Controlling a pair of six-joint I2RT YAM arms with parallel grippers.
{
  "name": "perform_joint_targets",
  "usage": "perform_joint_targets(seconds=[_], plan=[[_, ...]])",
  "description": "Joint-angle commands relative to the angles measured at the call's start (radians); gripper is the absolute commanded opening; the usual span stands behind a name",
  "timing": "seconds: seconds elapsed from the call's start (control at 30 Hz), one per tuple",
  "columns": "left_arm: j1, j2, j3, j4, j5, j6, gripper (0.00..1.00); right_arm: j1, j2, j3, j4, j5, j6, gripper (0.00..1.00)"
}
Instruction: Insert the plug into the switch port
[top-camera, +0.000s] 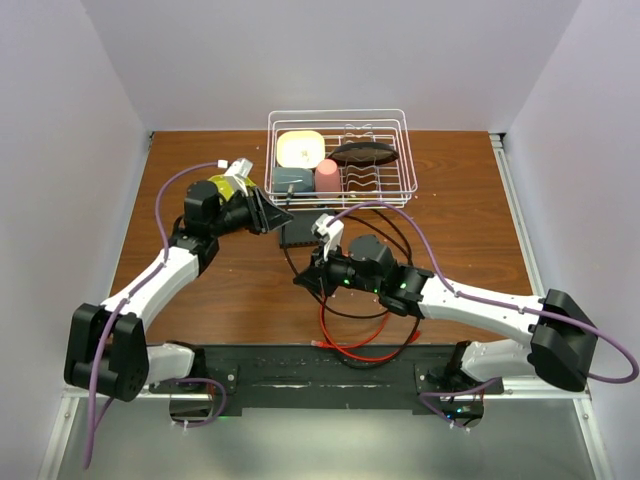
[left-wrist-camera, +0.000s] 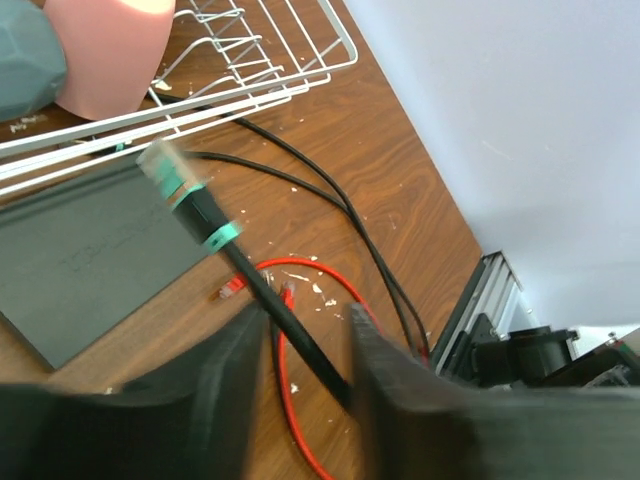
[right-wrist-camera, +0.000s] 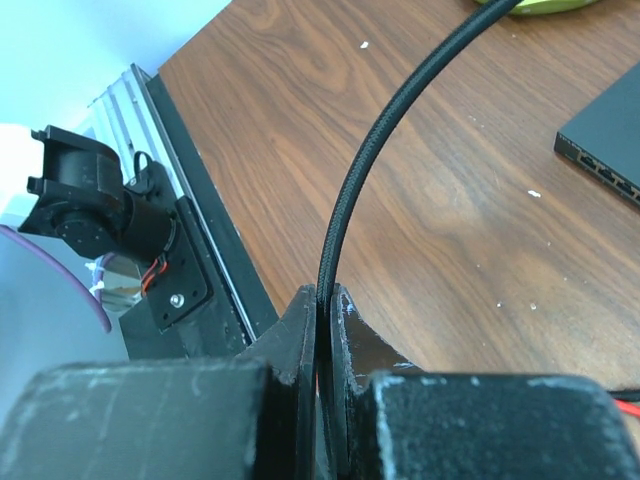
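Observation:
The switch (top-camera: 297, 235) is a flat matte-black box on the wooden table just in front of the dish rack. It also shows in the left wrist view (left-wrist-camera: 90, 260) and in the right wrist view (right-wrist-camera: 605, 140), where its row of sockets faces me. The plug (left-wrist-camera: 165, 165) is clear with a teal boot on a black cable (left-wrist-camera: 250, 285), and it hangs above the switch's top. My left gripper (left-wrist-camera: 306, 315) (top-camera: 278, 215) is open, and the cable runs slantwise through its gap. My right gripper (right-wrist-camera: 325, 295) (top-camera: 303, 280) is shut on the same black cable further back.
A white wire rack (top-camera: 340, 125) at the back holds a pink cup (top-camera: 327, 176), a blue-grey cup, a yellow dish and a dark oval dish (top-camera: 363, 153). A red cable (top-camera: 350, 335) loops between the arms, its red plugs (left-wrist-camera: 232, 290) near the switch. Two thin black leads (left-wrist-camera: 340, 200) cross the table.

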Motion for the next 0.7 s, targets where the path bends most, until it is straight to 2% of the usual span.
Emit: perform_joint_targets(seconds=[0.0, 0.03, 0.13, 0.23, 0.27, 0.37, 0.4, 0.5, 0.67], plan=[[-0.008, -0.002, 0.008, 0.101, 0.053, -0.031, 0.06, 0.009, -0.022, 0.002, 0.037, -0.009, -0.007, 0.0], [-0.008, -0.002, 0.009, 0.101, 0.061, -0.031, 0.0, 0.009, -0.02, 0.001, 0.042, -0.004, -0.004, 0.0], [-0.01, -0.02, -0.003, 0.119, 0.07, -0.026, 0.0, 0.009, -0.019, 0.013, 0.033, 0.017, 0.012, 0.01], [-0.01, -0.04, -0.021, 0.167, 0.073, -0.037, 0.0, 0.009, -0.034, 0.013, 0.039, 0.065, 0.043, 0.18], [-0.01, -0.045, -0.021, 0.168, 0.09, -0.036, 0.0, 0.009, -0.042, 0.008, 0.051, 0.077, 0.054, 0.3], [-0.01, -0.069, -0.043, 0.196, 0.09, -0.031, 0.0, 0.009, -0.075, -0.004, 0.094, 0.086, 0.094, 0.44], [-0.01, -0.085, -0.051, 0.231, 0.089, -0.042, 0.0, 0.009, -0.086, -0.004, 0.102, 0.089, 0.1, 0.53], [-0.01, -0.109, -0.054, 0.246, 0.107, -0.042, 0.0, 0.009, -0.128, -0.013, 0.152, 0.134, 0.134, 0.65], [-0.01, -0.175, -0.077, 0.306, 0.086, -0.066, 0.0, 0.008, -0.183, -0.026, 0.25, 0.29, 0.207, 0.68]])
